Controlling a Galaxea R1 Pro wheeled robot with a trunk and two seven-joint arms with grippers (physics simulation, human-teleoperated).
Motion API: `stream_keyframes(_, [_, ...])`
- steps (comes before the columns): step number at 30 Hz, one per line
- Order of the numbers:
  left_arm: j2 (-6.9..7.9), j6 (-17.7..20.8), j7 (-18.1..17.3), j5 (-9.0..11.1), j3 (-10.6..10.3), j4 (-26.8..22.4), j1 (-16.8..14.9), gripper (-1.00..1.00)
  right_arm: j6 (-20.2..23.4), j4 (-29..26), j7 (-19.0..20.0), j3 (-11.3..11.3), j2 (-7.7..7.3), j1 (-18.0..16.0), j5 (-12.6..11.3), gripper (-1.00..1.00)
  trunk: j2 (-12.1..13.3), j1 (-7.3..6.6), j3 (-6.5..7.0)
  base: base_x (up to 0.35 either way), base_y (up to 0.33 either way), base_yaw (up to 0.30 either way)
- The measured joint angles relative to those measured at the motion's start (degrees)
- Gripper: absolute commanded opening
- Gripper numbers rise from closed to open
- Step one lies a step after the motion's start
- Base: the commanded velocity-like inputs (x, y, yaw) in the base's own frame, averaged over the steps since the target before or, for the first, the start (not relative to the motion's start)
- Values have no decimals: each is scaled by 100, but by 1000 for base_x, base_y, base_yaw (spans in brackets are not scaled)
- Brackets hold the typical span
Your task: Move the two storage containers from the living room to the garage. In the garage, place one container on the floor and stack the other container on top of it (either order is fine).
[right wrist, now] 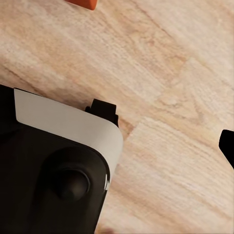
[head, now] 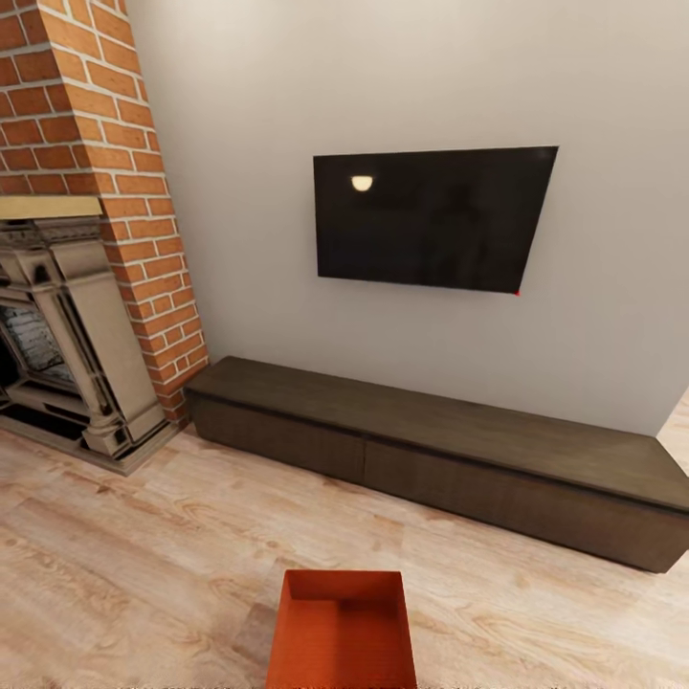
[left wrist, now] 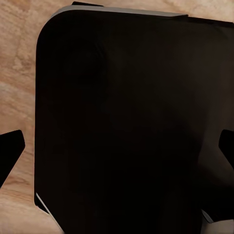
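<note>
One orange-red open-top storage container [head: 342, 632] stands empty on the living room's light wood-plank floor [head: 144, 555], at the bottom centre of the head view, close in front of me. A corner of an orange container [right wrist: 84, 3] shows in the right wrist view. My left gripper [left wrist: 117, 146] is open, its dark fingertips [left wrist: 10, 146] spread wide over my black base, with nothing between them. My right gripper [right wrist: 117, 146] hangs over the plank floor beside the base, one fingertip [right wrist: 227, 145] showing, and looks open and empty.
A long low dark-brown cabinet [head: 450, 450] runs along the white wall ahead, under a black wall screen [head: 431, 218]. A red brick fireplace [head: 67, 335] fills the left. Open plank floor lies between the container and the cabinet.
</note>
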Motion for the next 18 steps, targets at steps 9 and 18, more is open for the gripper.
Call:
stream_keyframes(9, [0, 0, 0, 0, 0, 0, 0, 100, -24, 0, 0, 0, -10, 0, 0, 100, 0, 0, -82, 0, 0, 0])
stream_keyframes(18, [0, -1, 0, 0, 0, 0, 0, 100, -36, 0, 2, 0, -14, 0, 0, 100, 0, 0, -164, 0, 0, 0])
